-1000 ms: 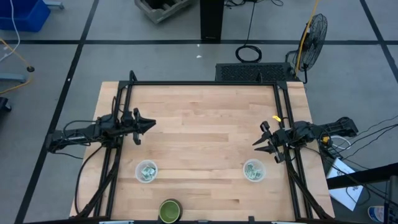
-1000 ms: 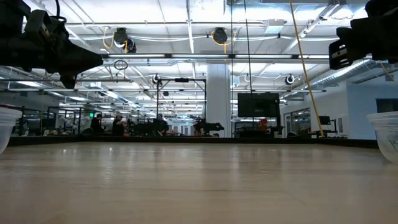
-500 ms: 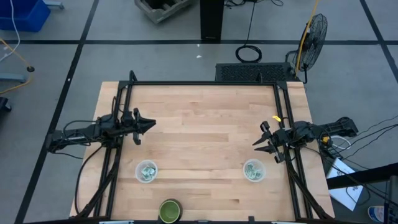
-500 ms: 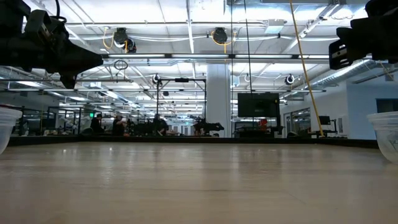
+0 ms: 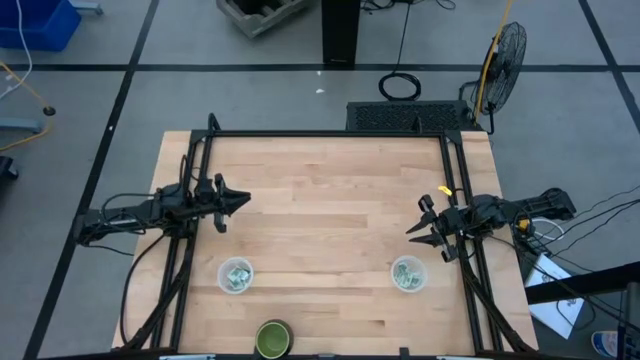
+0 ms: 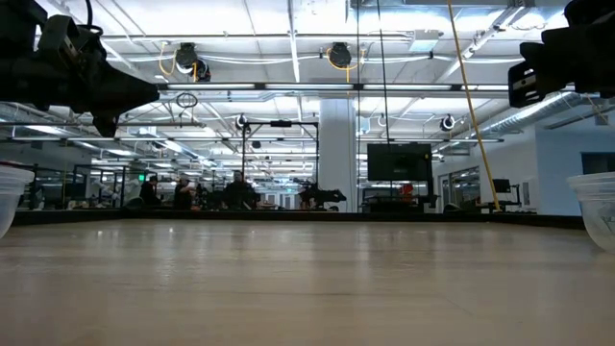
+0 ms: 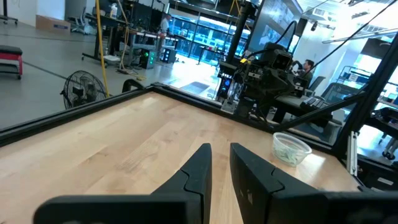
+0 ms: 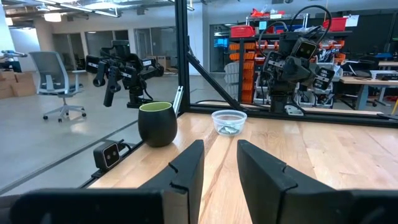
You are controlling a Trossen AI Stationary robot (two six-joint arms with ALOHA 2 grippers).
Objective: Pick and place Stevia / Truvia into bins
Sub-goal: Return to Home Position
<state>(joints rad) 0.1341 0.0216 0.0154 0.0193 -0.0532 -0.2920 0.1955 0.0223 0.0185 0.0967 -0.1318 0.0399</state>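
Pale wood planks make up the table (image 5: pixel 330 190), framed by black rails, with an open workshop floor around it. A dark green cup (image 5: pixel 272 338) stands at the table's near edge and serves as the marker. The left clear cup (image 5: pixel 222 276) sits near it, a little farther in and to the robot's left. The right clear cup (image 5: pixel 421 274) sits farther from it on the other side. Pale green and white Stevia / Truvia packets (image 5: pixel 237 278) lie inside both clear cups, and none shows on the bare wood, so the sorting looks complete. The left gripper (image 7: pixel 220 148) hangs above the table beyond the left clear cup from the green cup, its fingers parted by a narrow gap and holding nothing. The right gripper (image 8: pixel 219 144) hangs likewise just beyond the right clear cup, its fingers a little apart and empty. Both arms seem at or near their rest pose. To finish well, I judge each arm should pull back over its own side rail at height. Neither should dip or swing across the clear cups, which look light and would tip easily.
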